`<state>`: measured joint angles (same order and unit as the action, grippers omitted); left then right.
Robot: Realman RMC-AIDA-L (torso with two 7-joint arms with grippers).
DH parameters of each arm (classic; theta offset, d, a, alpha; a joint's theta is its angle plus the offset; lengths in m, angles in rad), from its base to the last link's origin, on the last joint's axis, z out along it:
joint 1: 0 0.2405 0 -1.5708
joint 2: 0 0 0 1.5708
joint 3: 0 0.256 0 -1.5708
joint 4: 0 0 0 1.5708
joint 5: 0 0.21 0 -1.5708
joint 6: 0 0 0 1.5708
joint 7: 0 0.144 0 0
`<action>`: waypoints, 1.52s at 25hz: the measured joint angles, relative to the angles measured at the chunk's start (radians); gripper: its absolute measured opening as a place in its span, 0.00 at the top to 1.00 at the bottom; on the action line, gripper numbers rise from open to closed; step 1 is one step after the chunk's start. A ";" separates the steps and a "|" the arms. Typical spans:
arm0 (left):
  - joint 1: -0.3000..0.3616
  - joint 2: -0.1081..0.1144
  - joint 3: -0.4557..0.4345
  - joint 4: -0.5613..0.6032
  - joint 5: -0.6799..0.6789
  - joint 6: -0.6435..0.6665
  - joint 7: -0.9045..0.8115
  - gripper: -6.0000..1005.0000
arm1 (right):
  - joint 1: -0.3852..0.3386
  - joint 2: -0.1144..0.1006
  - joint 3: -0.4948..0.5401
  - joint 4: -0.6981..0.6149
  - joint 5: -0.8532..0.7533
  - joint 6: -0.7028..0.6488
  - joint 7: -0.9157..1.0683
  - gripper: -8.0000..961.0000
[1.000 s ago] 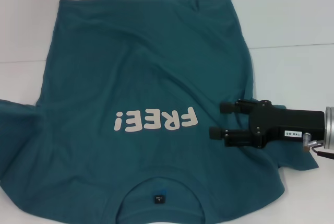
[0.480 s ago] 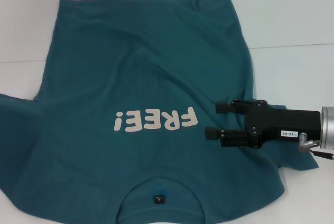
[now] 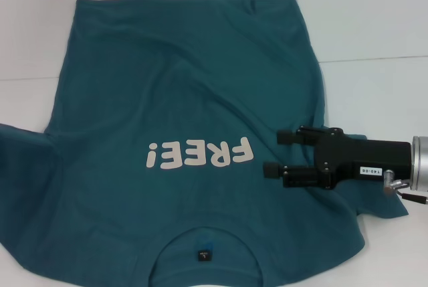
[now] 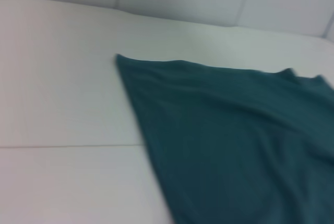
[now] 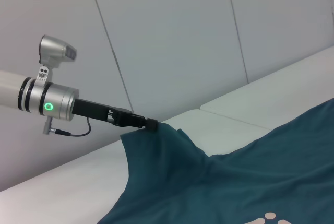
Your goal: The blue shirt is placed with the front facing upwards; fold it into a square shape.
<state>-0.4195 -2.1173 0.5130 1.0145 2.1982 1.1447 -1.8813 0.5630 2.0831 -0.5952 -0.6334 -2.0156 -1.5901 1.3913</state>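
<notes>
The blue shirt [image 3: 180, 120] lies spread over the white bench [image 3: 374, 33], front up, with the off-white "FREE!" lettering [image 3: 200, 154] reading upside down from the robot's side and the collar with its small dark neck label [image 3: 202, 255] nearest the robot. The hem lies at the far end of the shirt, and the cloth shows long soft wrinkles running across the body.

The right gripper [image 3: 279, 154] reaches in over the shirt just right of the lettering, lying flat and pointing toward the letters. Its two black fingers [image 3: 291, 138] stand apart with a clear gap between them, and nothing is between them.

The right wrist view shows the left gripper [image 5: 150, 125] away at the shirt's left sleeve, its tip pinched on the edge of the cloth, which is lifted off the bench into a peak there. From the left wrist view, the far hem and much of the body of the shirt [image 4: 219, 130] show on the bench.
</notes>
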 joint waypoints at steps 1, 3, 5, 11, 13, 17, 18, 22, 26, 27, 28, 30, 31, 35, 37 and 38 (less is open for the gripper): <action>-0.001 -0.001 0.000 0.005 -0.002 0.018 -0.010 0.99 | 0.000 0.000 0.000 0.000 0.000 0.000 -0.001 0.05; -0.004 -0.008 0.000 0.020 -0.004 0.059 -0.028 0.99 | 0.000 0.000 0.000 0.000 0.000 0.000 -0.002 0.05; -0.008 -0.016 0.002 0.035 -0.005 0.094 -0.047 0.99 | 0.000 0.000 -0.001 0.000 0.000 0.001 -0.002 0.05; -0.028 -0.039 0.007 0.050 -0.005 0.164 -0.079 0.99 | -0.004 0.000 -0.003 0.000 0.000 0.001 -0.003 0.06; -0.035 -0.044 0.012 0.041 -0.006 0.169 -0.079 0.99 | -0.005 0.001 -0.004 0.001 0.000 0.001 -0.003 0.06; -0.052 -0.045 0.018 -0.006 -0.016 0.170 -0.080 0.99 | -0.007 0.001 -0.003 0.008 0.000 0.001 -0.005 0.06; -0.055 -0.046 0.022 -0.018 -0.018 0.167 -0.080 0.99 | -0.007 0.001 -0.003 0.010 0.000 0.001 -0.005 0.06; -0.068 -0.046 0.034 -0.063 -0.026 0.154 -0.074 0.99 | -0.009 0.002 -0.006 0.012 0.000 0.001 -0.006 0.06; -0.083 -0.046 0.038 -0.111 -0.044 0.151 -0.062 0.99 | -0.009 0.002 -0.005 0.012 0.000 0.001 -0.009 0.06; -0.086 -0.046 0.039 -0.120 -0.046 0.151 -0.059 0.99 | -0.009 0.002 -0.004 0.012 0.000 0.001 -0.010 0.06; -0.089 -0.046 0.040 -0.127 -0.047 0.153 -0.056 0.99 | -0.009 0.002 -0.003 0.012 0.000 0.001 -0.011 0.06; -0.092 -0.046 0.051 -0.143 -0.053 0.160 -0.055 0.98 | -0.009 0.002 -0.001 0.012 0.000 0.001 -0.012 0.06; -0.093 -0.046 0.061 -0.150 -0.056 0.164 -0.055 0.98 | -0.009 0.001 -0.001 0.012 0.000 0.001 -0.012 0.06; -0.091 -0.046 0.109 -0.159 -0.068 0.168 -0.054 0.97 | -0.007 0.002 0.000 0.012 0.000 0.001 -0.012 0.07; -0.089 -0.046 0.118 -0.158 -0.072 0.163 -0.054 0.94 | -0.005 0.002 0.000 0.012 0.000 0.001 -0.012 0.07; -0.089 -0.046 0.119 -0.156 -0.072 0.160 -0.053 0.90 | -0.003 0.001 -0.001 0.012 0.000 0.001 -0.012 0.07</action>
<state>-0.5082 -2.1629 0.6319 0.8581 2.1260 1.3044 -1.9346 0.5596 2.0846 -0.5959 -0.6212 -2.0156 -1.5891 1.3790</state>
